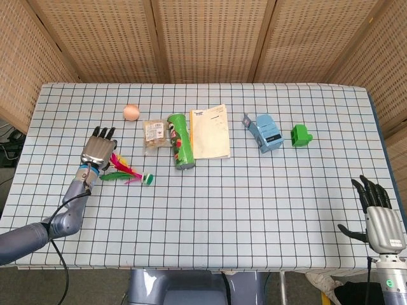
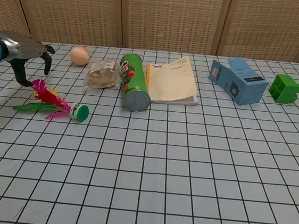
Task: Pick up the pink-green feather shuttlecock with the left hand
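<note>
The pink-green feather shuttlecock [image 1: 124,172] [image 2: 54,105] lies flat on the checked cloth at the left, its green-and-white base pointing right. My left hand [image 1: 97,150] [image 2: 28,55] hovers palm down just above and to the left of the feathers, fingers spread and holding nothing. My right hand [image 1: 378,211] stays open at the table's near right edge, far from the shuttlecock; only the head view shows it.
Behind the shuttlecock sit an orange ball [image 1: 131,112], a wrapped snack [image 1: 153,135] and a green chips can [image 1: 180,141] lying down. An open booklet [image 1: 210,131], a blue carton [image 1: 263,131] and a green block [image 1: 300,135] lie further right. Wicker screens stand behind.
</note>
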Robot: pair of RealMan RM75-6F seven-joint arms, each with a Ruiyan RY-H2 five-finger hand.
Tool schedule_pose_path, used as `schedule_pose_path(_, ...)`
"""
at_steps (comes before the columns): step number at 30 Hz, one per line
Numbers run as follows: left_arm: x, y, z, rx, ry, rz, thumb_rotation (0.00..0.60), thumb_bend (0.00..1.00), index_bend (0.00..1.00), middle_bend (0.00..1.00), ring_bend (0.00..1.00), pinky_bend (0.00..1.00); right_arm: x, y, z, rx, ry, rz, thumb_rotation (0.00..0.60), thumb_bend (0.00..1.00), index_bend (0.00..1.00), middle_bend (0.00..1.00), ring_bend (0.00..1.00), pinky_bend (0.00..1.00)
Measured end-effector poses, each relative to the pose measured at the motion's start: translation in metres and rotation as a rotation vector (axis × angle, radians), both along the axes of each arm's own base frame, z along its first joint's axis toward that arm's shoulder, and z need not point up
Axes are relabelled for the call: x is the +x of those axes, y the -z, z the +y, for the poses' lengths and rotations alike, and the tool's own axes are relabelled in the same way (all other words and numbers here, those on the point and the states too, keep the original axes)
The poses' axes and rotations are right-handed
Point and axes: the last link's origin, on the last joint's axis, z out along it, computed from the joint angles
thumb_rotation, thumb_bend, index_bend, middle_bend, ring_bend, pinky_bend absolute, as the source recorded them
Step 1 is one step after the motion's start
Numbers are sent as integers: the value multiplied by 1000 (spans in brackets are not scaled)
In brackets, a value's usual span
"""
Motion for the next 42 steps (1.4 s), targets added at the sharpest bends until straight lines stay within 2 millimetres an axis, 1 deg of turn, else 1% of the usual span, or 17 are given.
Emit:
schedule_pose_path(5, -2, 5, 4, -14, -15, 18, 600, 323, 377, 0, 0, 0, -3, 1, -1, 0, 11, -2, 600, 66, 29, 0, 0, 0)
schedule_pose_path(14, -8, 11, 3, -45, -26, 59, 600, 326, 424, 0, 0, 0, -4, 2, -3, 0, 15, 0, 600, 66, 29, 0, 0, 0)
schedule_pose_path(22, -14, 16, 2, -63, -38, 86, 600, 329, 431, 0, 0, 0, -5, 3, -3, 1, 18, 2, 600, 66, 29, 0, 0, 0)
schedule_pose_path(28, -15, 17, 0, -67, -38, 86, 600, 336, 485, 0, 0, 0, -4, 3, -3, 0, 16, 2, 600, 66, 29, 0, 0, 0)
schedule_pose_path(32, -16, 17, -1, -70, -37, 84, 600, 369, 539, 0, 0, 0, -4, 4, -4, 2, 15, 1, 600, 66, 29, 0, 0, 0)
schedule_pose_path(35, -16, 17, -1, -71, -35, 84, 600, 372, 569, 0, 0, 0, -4, 4, -3, 4, 15, 1, 600, 65, 29, 0, 0, 0)
schedule_pose_path(42, -17, 17, -2, -80, -35, 90, 600, 373, 581, 0, 0, 0, -4, 3, -4, -2, 11, -1, 600, 66, 29, 0, 0, 0)
